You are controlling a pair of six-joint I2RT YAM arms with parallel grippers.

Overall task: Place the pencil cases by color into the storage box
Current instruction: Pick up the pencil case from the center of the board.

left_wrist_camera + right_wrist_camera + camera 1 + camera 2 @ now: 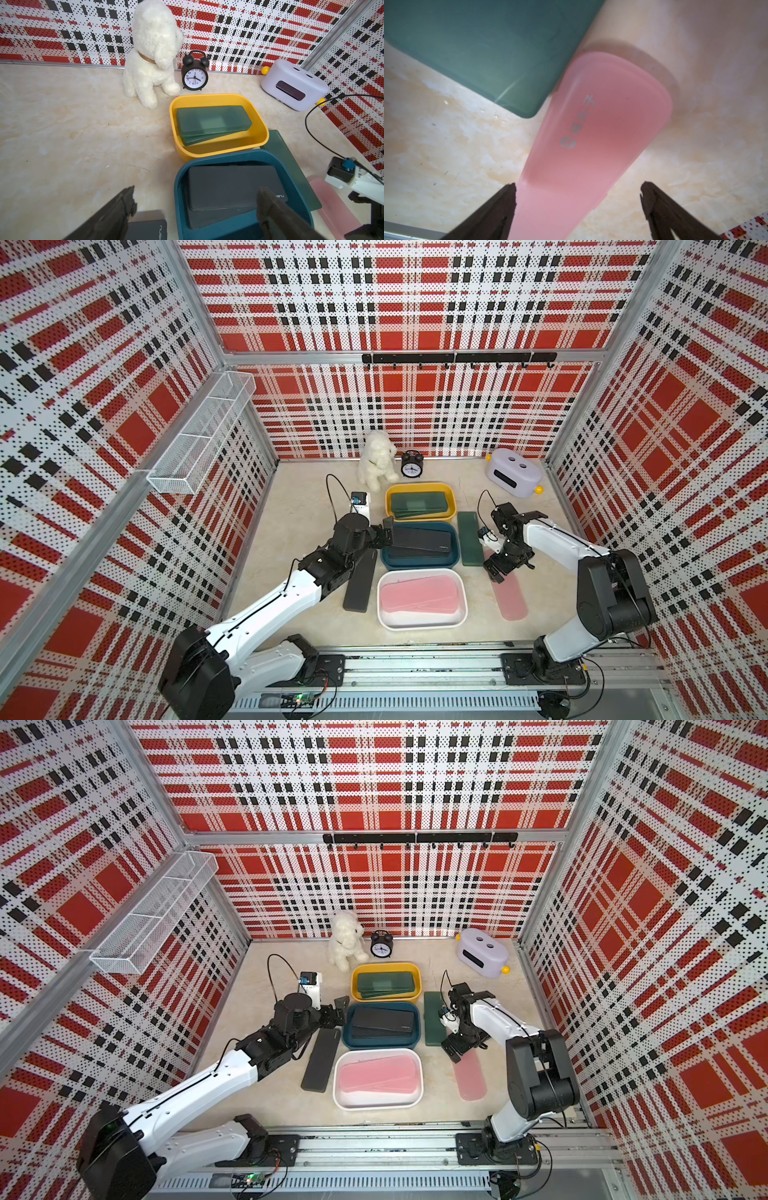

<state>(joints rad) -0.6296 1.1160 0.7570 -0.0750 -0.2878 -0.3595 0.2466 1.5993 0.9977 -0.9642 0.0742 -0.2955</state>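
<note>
Risk: one finger of our wide-open, empty right pincer (578,187) sits just beside the edge of the pink pencil case (602,124), so descending could land on it. Lifting could also drag the green case (477,52) touching its 12 o'clock end. The pink pencil case lies flat on the table (446,155), off-centre beneath the pincer, at 3 o'clock from the white tub (419,626). Our left pincer (196,190) is open, empty.

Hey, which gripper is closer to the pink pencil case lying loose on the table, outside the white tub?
Right. The right gripper hangs open over one end of the pink case. The left gripper, also open, is on the other side of the tubs, at the blue tub rim.
</note>
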